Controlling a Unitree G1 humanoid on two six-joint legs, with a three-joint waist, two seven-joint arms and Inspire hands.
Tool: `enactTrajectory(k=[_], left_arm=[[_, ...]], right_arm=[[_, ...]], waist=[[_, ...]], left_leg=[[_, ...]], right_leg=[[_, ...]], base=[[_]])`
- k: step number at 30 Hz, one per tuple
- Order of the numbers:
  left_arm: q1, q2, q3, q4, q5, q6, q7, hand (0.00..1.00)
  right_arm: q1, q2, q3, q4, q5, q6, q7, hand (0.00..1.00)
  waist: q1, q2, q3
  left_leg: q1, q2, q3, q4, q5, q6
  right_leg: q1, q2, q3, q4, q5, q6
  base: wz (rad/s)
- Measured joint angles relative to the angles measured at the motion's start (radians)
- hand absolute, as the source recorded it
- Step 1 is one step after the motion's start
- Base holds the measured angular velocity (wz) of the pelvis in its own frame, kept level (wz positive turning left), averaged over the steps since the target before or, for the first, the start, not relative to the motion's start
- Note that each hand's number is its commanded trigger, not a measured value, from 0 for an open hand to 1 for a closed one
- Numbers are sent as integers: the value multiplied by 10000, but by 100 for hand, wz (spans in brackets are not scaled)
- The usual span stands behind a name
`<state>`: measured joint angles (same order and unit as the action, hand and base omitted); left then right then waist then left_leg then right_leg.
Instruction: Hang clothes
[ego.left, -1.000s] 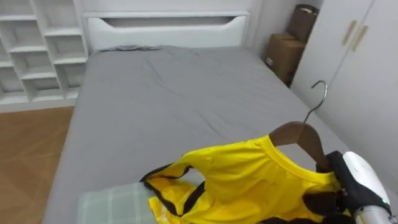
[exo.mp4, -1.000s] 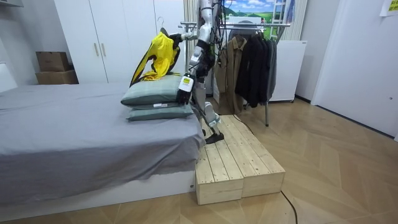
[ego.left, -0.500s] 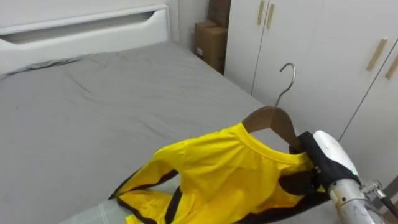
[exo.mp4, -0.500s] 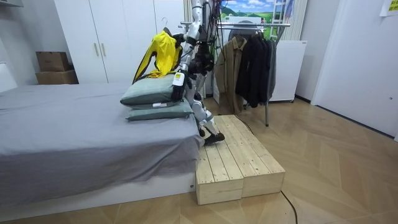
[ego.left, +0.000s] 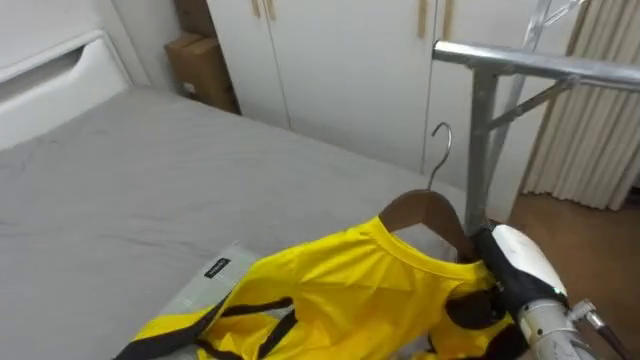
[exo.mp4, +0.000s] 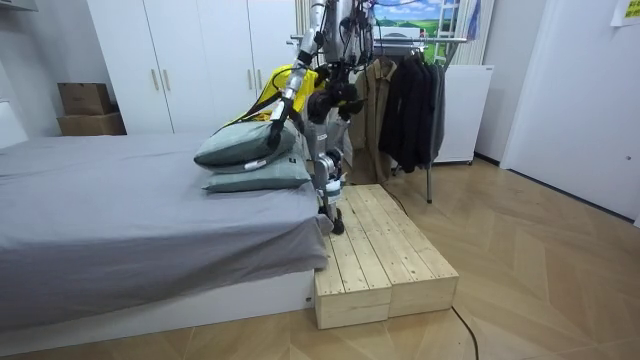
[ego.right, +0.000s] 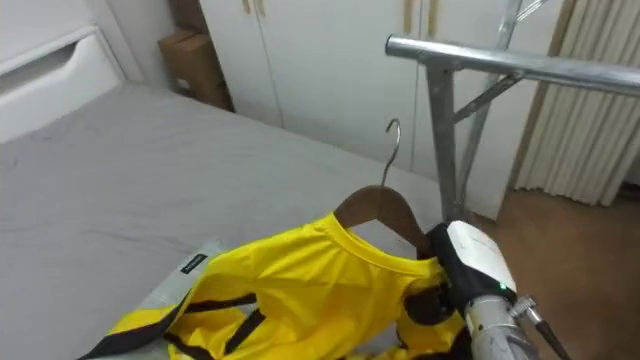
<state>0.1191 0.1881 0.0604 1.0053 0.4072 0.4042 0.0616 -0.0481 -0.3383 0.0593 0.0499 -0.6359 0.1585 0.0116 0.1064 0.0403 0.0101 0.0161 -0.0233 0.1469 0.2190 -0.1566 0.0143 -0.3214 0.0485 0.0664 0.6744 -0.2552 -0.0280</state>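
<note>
The robot's right hand (ego.left: 517, 268) has its dark fingers clenched round one end of the brown wooden hanger (ego.left: 425, 204) carrying the yellow black-trimmed shirt (ego.left: 350, 290), above the pale green pillow (ego.left: 198, 290) on the grey bed (ego.left: 150, 170), beside the metal clothes rack (ego.left: 520, 65).

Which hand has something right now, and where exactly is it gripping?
The right hand holds the wooden hanger carrying the yellow shirt, fingers closed on its right end through the cloth.

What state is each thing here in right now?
yellow shirt, draped on the hanger.
wooden hanger, held up, hook not yet on the rail.
right hand, shut on the hanger.
clothes rail, bare at this end.
wardrobe doors, shut.
</note>
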Motion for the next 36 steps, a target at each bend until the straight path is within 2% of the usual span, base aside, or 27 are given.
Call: enactTrajectory(k=[1, 2, 3, 4, 5, 6, 7, 8, 9, 10, 11, 12, 13, 14, 15, 16, 18, 21, 30, 36], left_arm=[[201, -24, 346, -431, 328, 28, 181, 0], [217, -136, 564, -419, 491, 120, 249, 0], [303, -327, 753, -414, 581, 334, 304, 0], [429, -295, 961, -394, 550, 397, 327, 0], [442, -242, 1018, -342, 538, 433, 343, 0], [495, -172, 1153, -296, 554, 480, 388, 0], [641, -157, 1343, -269, 537, 503, 435, 0], [724, -127, 1345, -174, 530, 503, 454, 0], [828, -82, 1344, 168, 285, 501, 523, 0], [924, -60, 1318, 399, 2, 491, 636, 0], [948, -62, 1295, 530, -134, 488, 715, 0], [952, -102, 1211, 843, -349, 480, 852, 0], [971, -64, 1052, 996, -509, 483, 864, 0], [994, -31, 953, 996, -511, 483, 864, 0], [1009, 39, 903, 1034, -511, 483, 863, 0], [1010, 97, 903, 1078, -509, 482, 851, 0], [1017, 116, 906, 1086, -498, 479, 820, 0], [1017, 207, 921, 1147, -484, 476, 815, 0], [1018, 213, 927, 1149, -479, 476, 816, 0], [1018, 257, 947, 1147, -418, 476, 838, 0]], right_arm=[[-390, 62, 54, 82, -27, -276, -92, 100], [-552, 255, 86, 160, -87, -303, -50, 100], [-190, 395, 149, -18, -121, -248, 170, 100], [25, 409, 273, -265, -95, -246, 458, 100], [76, 404, 275, -386, -56, -245, 543, 100], [104, 406, 228, -626, 4, -159, 545, 100], [123, 403, 165, -750, 9, -114, 425, 100], [125, 432, 140, -736, 26, -103, 354, 100], [125, 624, 58, -634, 0, -71, 314, 100], [119, 873, 7, -477, -51, -56, 213, 100], [112, 981, 3, -375, -86, -58, 196, 100], [145, 1077, 30, -124, -134, -55, 170, 100], [313, 1051, 32, -3, -94, -39, 165, 100], [321, 1051, 29, 62, -88, -29, 165, 100], [307, 1056, 31, 166, -92, 9, 161, 100], [298, 1062, 36, 183, -89, 102, 160, 100], [273, 1031, 36, 183, -67, 181, 157, 100], [265, 1037, 156, 162, -70, 206, 198, 100], [245, 1062, 194, -333, -72, 198, 659, 100], [224, 1075, 190, -347, -326, 175, 777, 100]], waist=[[112, -522, 105], [-16, -553, 156], [-71, -427, 83], [-286, -387, 85], [-457, -404, 95], [-662, -379, 77], [-765, -411, 91], [-762, -427, 90], [-748, -462, 101], [-684, -531, 109], [-599, -518, 109], [-343, -505, 151], [-331, -536, 142], [-308, -587, 144], [-231, -682, 142], [-205, -767, 140], [-197, -803, 148], [-203, -795, 147], [-171, -805, 133], [-200, -804, 111]], left_leg=[[-159, -397, 50, 310, -855, -349], [-270, -297, 84, 660, -965, -380], [-175, -161, -72, 717, -898, -330], [-29, -167, -513, 339, -838, -215], [-47, -218, -729, 187, -767, -107], [-133, -266, -825, -160, -551, 117], [-201, -281, -645, -394, -237, 248], [-147, -196, -448, -445, -265, 331], [-10, -40, -44, -576, -308, 393], [17, 146, 538, -622, -412, 501], [-9, 279, 897, -683, -468, 502], [67, 437, 1417, -627, -599, 499], [134, 450, 1670, -541, -727, 541], [137, 435, 1797, -518, -755, 541], [114, 429, 1979, -483, -769, 503], [94, 414, 2048, -386, -764, 454], [49, 376, 2053, -264, -760, 398], [46, 479, 2052, -189, -782, 306], [48, 501, 2060, -181, -761, 252], [50, 614, 1993, -176, -726, 192]], right_leg=[[-318, -482, 1081, 191, -1166, -140], [-258, -236, 1402, 222, -1064, -11], [222, 45, 1540, -551, -589, -93], [646, 518, 1997, -1558, 17, -201], [802, 723, 2271, -2012, 306, -299], [1014, 1103, 2944, -2802, 874, -314], [1166, 1435, 3578, -3368, 1388, -319], [1216, 1559, 3820, -3595, 1618, -264], [1285, 1730, 4161, -4068, 2064, -187], [1228, 1745, 3869, -4408, 2390, -95], [1132, 1524, 3150, -4355, 2449, -117], [921, 887, 1013, -3602, 2172, -188], [983, 134, -148, -2806, 1515, 17], [1005, -232, -581, -2524, 1242, 208], [1179, -862, -1290, -2341, 990, 482], [1402, -1084, -1503, -2688, 886, 614], [1549, -1031, -1482, -3229, 877, 465], [1716, -816, -1467, -3669, 962, 315], [1722, -777, -1506, -3694, 996, 271], [1910, -654, -1594, -4022, 1139, 189]], base=[[-55], [-60], [-71], [-77], [-85], [-85], [-95], [-110], [-119], [-124], [-139], [-114], [-98], [-59], [-49], [-38], [-13], [-5], [0], [3]])
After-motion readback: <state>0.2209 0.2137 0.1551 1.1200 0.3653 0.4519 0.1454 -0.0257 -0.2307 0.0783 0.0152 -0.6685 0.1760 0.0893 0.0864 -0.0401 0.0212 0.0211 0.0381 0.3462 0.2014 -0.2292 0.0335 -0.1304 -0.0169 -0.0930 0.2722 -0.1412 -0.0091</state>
